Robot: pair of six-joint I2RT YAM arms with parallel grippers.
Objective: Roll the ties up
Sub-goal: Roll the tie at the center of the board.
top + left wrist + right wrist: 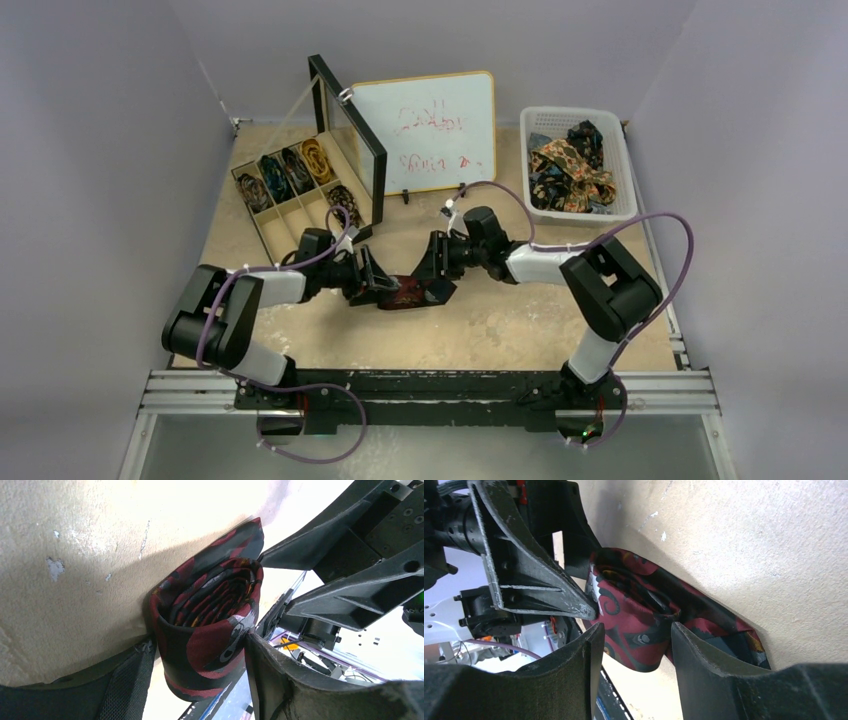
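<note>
Scene: two arms meet over the middle of the beige table (520, 330), their grippers pointing toward each other.
Maroon tie (412, 295): lies on the table between the two grippers, most of it wound into a coil. The coil stands on edge, so the left wrist view shows its spiral layers end-on.
Tie pattern: dark red shapes on black, with some pale and yellow detail.
Tie tail: a flat, unrolled length runs from the coil along the table, passing beside the right gripper's fingers.
Left gripper (199, 642): moderately spread and holding the coil, which fills the gap and touches a finger on each side.
Right gripper (636, 629): set over the opposite side of the coil, with fabric filling the space between its fingers. Whether it pinches the fabric or only brackets it cannot be told.
Compartment box (285, 225): stands at the rear left of the table with its dark-framed lid (350, 140) raised.
Rolled ties (318, 158): sit in several of the box's rear compartments.
Whiteboard (425, 130): stands upright at the rear centre with faint red writing on it.
Basket (627, 175): white, at the rear right.
Loose ties (570, 170): orange-brown floral and dark ones, heaped inside the basket.
</note>
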